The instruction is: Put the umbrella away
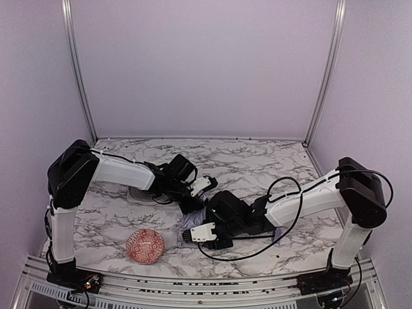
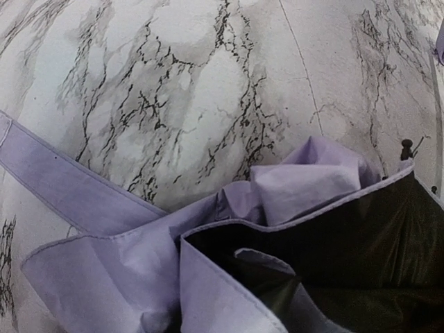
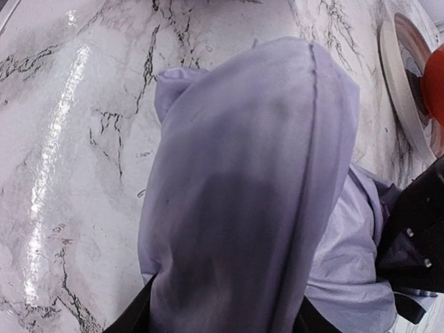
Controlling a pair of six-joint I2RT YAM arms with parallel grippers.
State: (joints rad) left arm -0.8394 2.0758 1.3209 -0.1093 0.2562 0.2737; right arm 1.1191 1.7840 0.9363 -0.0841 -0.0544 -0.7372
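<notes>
Marble bench [image 1: 257, 161] | lavender umbrella [image 3: 243, 173] crumpled between left end effector [image 1: 193, 205] and right end effector [image 1: 192, 233] | floppy, light, slippery fabric, so I'd go for the stiff shaft or knob, neither in plain sight tho | left clenched tight, fabric bunched right below it | right straddling a fold, can't tell if it's biting

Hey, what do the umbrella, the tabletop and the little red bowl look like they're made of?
Umbrella: thin woven synthetic cloth, probably; matte lavender, wrinkled, stitched hems, dark lining. Tabletop: glossy marble-look surface, grey veins, glare streaks; stone or laminate, unclear. Bowl: red patterned, likely ceramic or plastic; too small to tell.
</notes>
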